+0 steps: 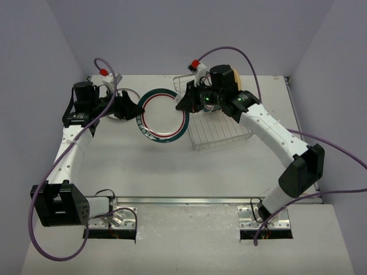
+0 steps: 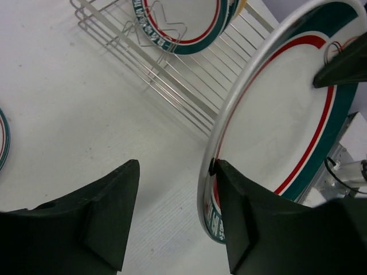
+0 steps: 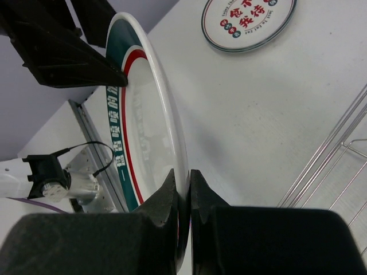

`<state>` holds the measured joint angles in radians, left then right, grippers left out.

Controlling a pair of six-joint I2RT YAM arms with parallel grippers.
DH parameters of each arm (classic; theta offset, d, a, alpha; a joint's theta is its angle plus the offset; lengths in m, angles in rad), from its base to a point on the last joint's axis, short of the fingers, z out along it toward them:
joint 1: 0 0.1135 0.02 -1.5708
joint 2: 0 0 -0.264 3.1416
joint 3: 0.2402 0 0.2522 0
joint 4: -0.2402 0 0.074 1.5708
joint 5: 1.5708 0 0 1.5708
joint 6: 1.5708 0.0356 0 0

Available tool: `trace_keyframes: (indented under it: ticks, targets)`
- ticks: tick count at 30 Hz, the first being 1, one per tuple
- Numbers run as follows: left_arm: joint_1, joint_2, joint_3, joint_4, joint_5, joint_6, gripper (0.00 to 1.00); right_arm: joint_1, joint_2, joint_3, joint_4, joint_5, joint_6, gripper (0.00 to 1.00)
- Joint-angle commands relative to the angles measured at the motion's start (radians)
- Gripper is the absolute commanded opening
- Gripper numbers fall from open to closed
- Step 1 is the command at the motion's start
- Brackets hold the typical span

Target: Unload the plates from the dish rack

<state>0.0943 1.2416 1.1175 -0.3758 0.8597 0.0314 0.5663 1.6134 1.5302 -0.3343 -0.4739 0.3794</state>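
Top external view shows what looks like a hand-over: the right gripper (image 1: pixel 186 103) pinches one edge of a plate (image 1: pixel 163 116) over the worktop (image 1: pixel 172 166) beside the dish rack (image 1: pixel 221 134), while the left gripper (image 1: pixel 131 107) sits spread around the other edge, so next it likely needs to squeeze shut.

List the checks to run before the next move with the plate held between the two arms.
1. Grip: right gripper shut on the rim of the held plate: ok.
2. Alignment: that rim sits between the fingers of the left gripper: ok.
3. Second grip: left gripper closed on the rim: not ok, one finger stands apart.
4. Clearance: held plate out of the dish rack: ok.
5. Table: lettered plate lies apart from the held one: ok.
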Motion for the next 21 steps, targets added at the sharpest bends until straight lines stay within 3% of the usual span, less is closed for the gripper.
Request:
trace_keyframes:
  ticks: [1,2,3,4,6,9,10,14,16,21]
  targets:
    - [-0.016,0.007,-0.003,-0.011,0.020,0.070,0.31,0.006,-0.013,0.014,0.095,-0.076,0.040,0.00]
    - [-0.016,0.007,-0.007,-0.012,0.042,0.072,0.13,0.006,-0.009,0.017,0.093,-0.066,0.041,0.00]
    - [-0.016,0.008,-0.012,-0.008,0.056,0.066,0.02,0.006,-0.005,0.019,0.088,-0.053,0.046,0.02]
    - [-0.015,0.009,-0.017,0.002,0.058,0.053,0.00,0.006,0.000,0.023,0.081,-0.032,0.050,0.08]
    - [-0.013,0.017,-0.027,0.027,0.056,0.029,0.00,0.006,0.012,0.036,0.064,0.001,0.052,0.20]
    - [0.020,0.054,-0.021,0.063,0.059,-0.041,0.00,0.002,0.016,0.039,0.055,0.075,0.052,0.58]
    - [0.047,0.075,-0.013,0.074,0.065,-0.072,0.00,-0.003,0.013,0.034,0.055,0.095,0.052,0.67]
    - [0.176,0.161,0.025,0.139,0.105,-0.185,0.00,-0.034,0.005,0.018,0.051,0.166,0.071,0.78]
    - [0.224,0.204,0.056,0.141,0.104,-0.218,0.00,-0.050,0.001,0.000,0.051,0.195,0.080,0.90]
    - [0.329,0.322,0.172,0.141,-0.005,-0.273,0.00,-0.090,-0.009,-0.023,0.046,0.227,0.090,0.96]
